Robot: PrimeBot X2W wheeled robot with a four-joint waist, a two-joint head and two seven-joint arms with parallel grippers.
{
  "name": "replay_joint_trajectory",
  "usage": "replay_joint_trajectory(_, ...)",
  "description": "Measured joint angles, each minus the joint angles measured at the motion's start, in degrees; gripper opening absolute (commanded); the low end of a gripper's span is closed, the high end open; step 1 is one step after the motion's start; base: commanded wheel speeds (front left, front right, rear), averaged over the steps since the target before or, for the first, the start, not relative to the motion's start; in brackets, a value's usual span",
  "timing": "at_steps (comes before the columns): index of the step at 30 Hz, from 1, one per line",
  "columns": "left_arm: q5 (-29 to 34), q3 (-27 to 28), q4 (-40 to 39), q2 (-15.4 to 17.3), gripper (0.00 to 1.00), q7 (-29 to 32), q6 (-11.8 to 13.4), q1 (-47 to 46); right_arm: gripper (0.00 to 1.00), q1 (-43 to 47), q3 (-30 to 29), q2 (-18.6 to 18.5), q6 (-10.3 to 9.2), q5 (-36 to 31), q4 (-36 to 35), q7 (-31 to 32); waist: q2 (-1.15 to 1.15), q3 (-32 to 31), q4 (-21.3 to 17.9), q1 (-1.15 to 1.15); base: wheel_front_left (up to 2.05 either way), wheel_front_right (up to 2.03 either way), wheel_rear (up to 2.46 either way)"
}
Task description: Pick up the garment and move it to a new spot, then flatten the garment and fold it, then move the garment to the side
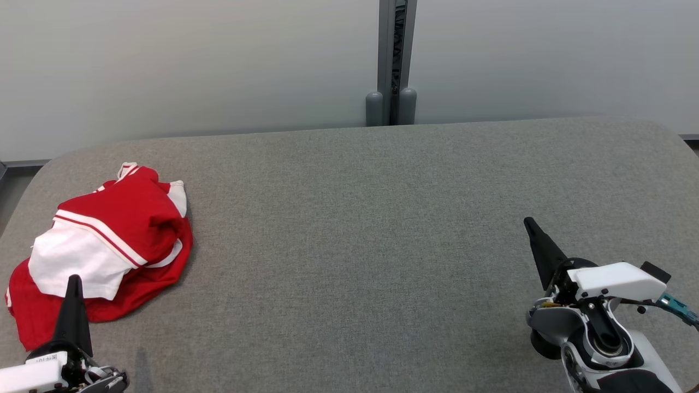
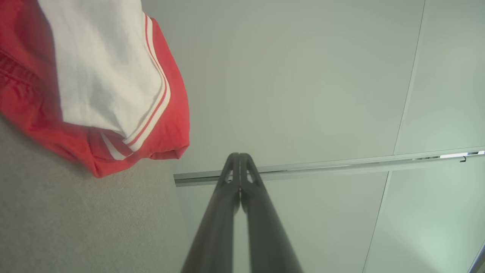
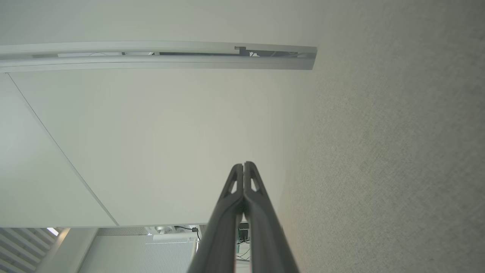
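Garment [image 1: 109, 240]: red and white, lying in a crumpled heap at the left of the table [image 1: 382, 218], close to its left edge. Several layers are folded over each other, with a white panel with red stripes on top and a red hem spread out underneath.

Handling (judged): light, limp cloth with no stiffness. It will sag and trail from whatever point is pinched, and a shallow pinch may take only the top layer. Not fragile, and not likely to slip on the grey fabric surface.

Hold points (judged): the raised red fold at the top of the heap, or the red hem on the near side, where an edge stands free of the table. The flat white panel gives little to pinch.

Left gripper [image 1: 73, 279]: jaws pressed together and holding nothing. The tip is at the near side of the heap. In the left wrist view the gripper [image 2: 239, 155] has cloth [image 2: 106, 76] beside it, not between the jaws.

Right gripper [image 1: 529, 222]: well apart at the right, jaws closed and holding nothing, as in the right wrist view [image 3: 244, 163].

Room: the table's centre and right are bare, giving a wide space for spreading. The left edge is close to the heap, so cloth could spill over it. A wall with a post [image 1: 391, 60] runs behind the far edge.
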Motion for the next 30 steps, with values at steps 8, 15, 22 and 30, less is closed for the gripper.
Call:
replay_joint_trajectory(8, 0.0, 0.0, 0.0, 0.0, 0.0, 0.0, 0.0, 0.0, 0.0, 0.0, 0.0, 0.0, 0.0, 0.0, 0.0, 0.0, 0.0, 0.0, 0.0, 0.0, 0.0, 0.0, 0.0)
replay_joint_trajectory(15, 0.0, 0.0, 0.0, 0.0, 0.0, 0.0, 0.0, 0.0, 0.0, 0.0, 0.0, 0.0, 0.0, 0.0, 0.0, 0.0, 0.0, 0.0, 0.0, 0.0, 0.0, 0.0, 0.0)
replay_joint_trajectory(22, 0.0, 0.0, 0.0, 0.0, 0.0, 0.0, 0.0, 0.0, 0.0, 0.0, 0.0, 0.0, 0.0, 0.0, 0.0, 0.0, 0.0, 0.0, 0.0, 0.0, 0.0, 0.0, 0.0)
replay_joint_trajectory(30, 0.0, 0.0, 0.0, 0.0, 0.0, 0.0, 0.0, 0.0, 0.0, 0.0, 0.0, 0.0, 0.0, 0.0, 0.0, 0.0, 0.0, 0.0, 0.0, 0.0, 0.0, 0.0, 0.0)
